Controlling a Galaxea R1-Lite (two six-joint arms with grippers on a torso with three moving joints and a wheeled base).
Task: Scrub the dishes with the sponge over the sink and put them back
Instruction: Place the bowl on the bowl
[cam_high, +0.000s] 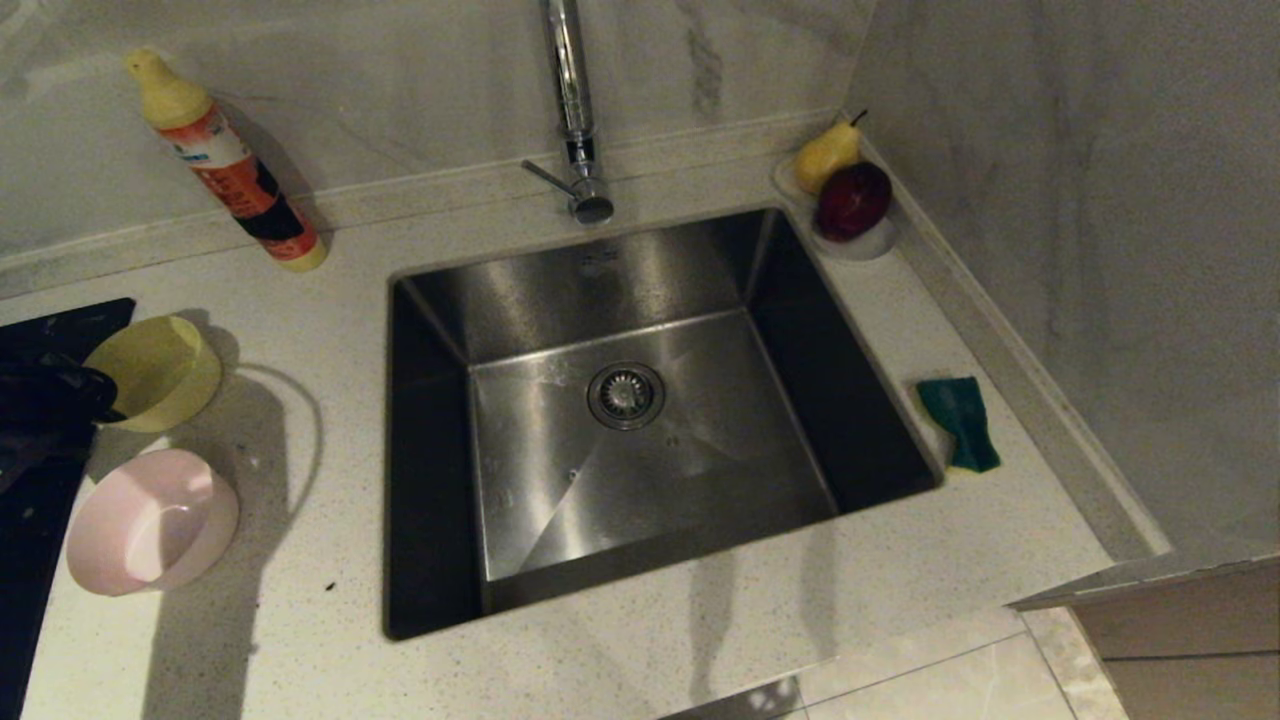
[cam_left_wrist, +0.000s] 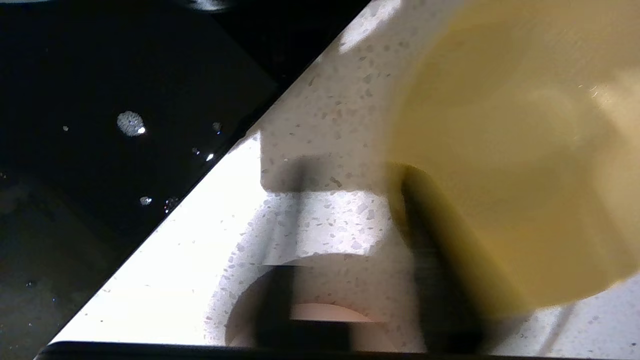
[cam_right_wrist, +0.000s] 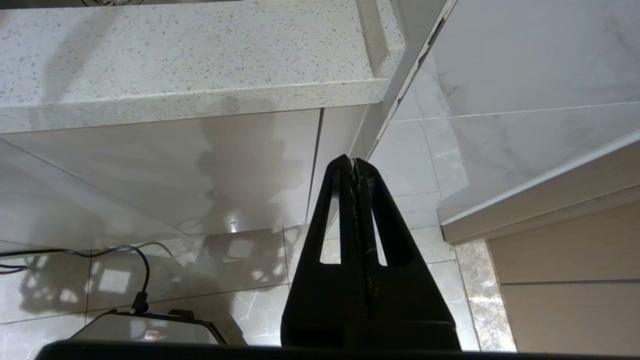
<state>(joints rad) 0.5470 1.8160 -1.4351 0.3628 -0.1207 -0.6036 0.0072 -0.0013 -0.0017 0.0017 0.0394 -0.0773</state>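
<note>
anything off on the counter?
No. The yellow bowl is upright at the left gripper, the pink bowl beside it is upright too. Only two bowls show.

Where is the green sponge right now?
In the head view, the small green rectangular sponge lies on the speckled white countertop right of the square stainless steel sink, near the wall.

A pale speckled stone countertop (cam_high: 300, 620) surrounds a steel sink (cam_high: 620, 400). On its left lie a yellow bowl (cam_high: 160, 372) and a pink bowl (cam_high: 150, 522), both upright; far left, an orange bottle (cam_high: 225, 165). Right of the sink lies a green sponge (cam_high: 960, 420); far right, a white fruit dish (cam_high: 860, 245).
</note>
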